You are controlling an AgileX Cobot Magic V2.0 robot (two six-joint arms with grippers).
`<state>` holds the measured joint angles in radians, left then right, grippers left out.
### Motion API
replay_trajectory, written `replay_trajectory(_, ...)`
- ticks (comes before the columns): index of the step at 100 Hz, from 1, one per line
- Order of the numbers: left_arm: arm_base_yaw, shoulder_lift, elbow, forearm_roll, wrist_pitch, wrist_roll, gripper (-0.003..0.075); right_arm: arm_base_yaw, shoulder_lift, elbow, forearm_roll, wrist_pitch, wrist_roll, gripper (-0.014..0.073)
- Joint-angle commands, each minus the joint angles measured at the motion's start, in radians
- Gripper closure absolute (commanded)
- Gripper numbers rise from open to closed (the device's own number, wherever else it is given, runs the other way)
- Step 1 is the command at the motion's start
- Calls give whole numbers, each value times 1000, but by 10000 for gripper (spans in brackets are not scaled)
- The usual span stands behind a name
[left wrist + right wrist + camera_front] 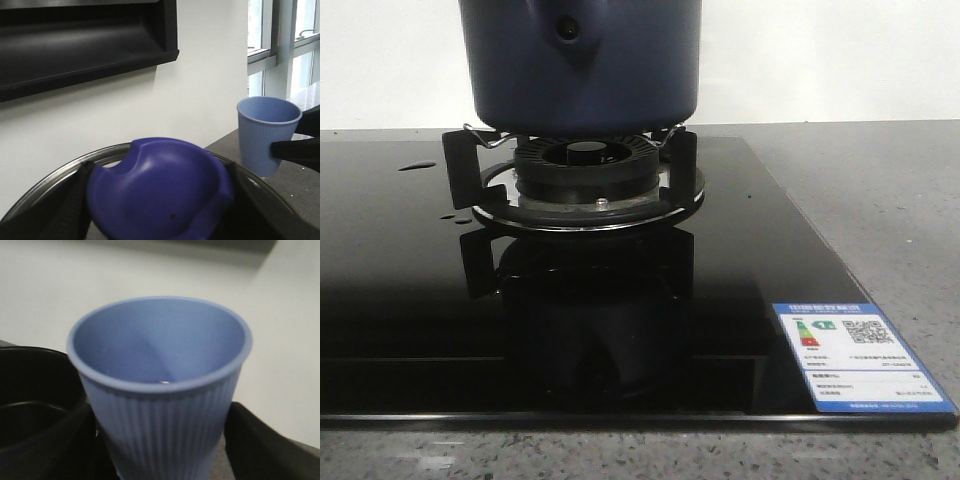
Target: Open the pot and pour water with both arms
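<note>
Now your left hand (160, 200) grips the lid (160, 192), lower centre of frame; your right hand (160, 440) grips the cup (160, 390); the pot (580, 65) sits on the burner (588, 165).

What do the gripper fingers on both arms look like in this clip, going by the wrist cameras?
Little shows. The left gripper has matte black, wedge-shaped fingers widening toward the camera. The right gripper has black fingers too, blurred and rounded in its own view; from the left wrist view they taper to flat points. No cables, markings or arm links are visible.
</note>
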<state>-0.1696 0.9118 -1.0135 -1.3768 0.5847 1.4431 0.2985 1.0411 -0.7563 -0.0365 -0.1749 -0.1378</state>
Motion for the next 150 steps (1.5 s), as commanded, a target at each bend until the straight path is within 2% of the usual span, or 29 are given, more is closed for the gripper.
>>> replay_trajectory(1, 4, -11, -31, -67, -19, -12, 435, 39, 19, -115, -43, -14, 2, 317)
replay_trajectory(30, 4, -11, -31, -67, -19, -12, 435, 133, 160, -315, -87, 133, 0, 317)
replay_trajectory(64, 4, -11, -31, -67, -19, -12, 435, 175, 237, -458, -331, 253, -3, 317)
replay_trajectory(85, 4, -11, -31, -67, -19, -12, 435, 231, 259, -467, -570, 269, -3, 317)
replay_trajectory(150, 4, -11, -31, -67, -19, -12, 435, 235, 349, -467, -887, 272, -3, 317)
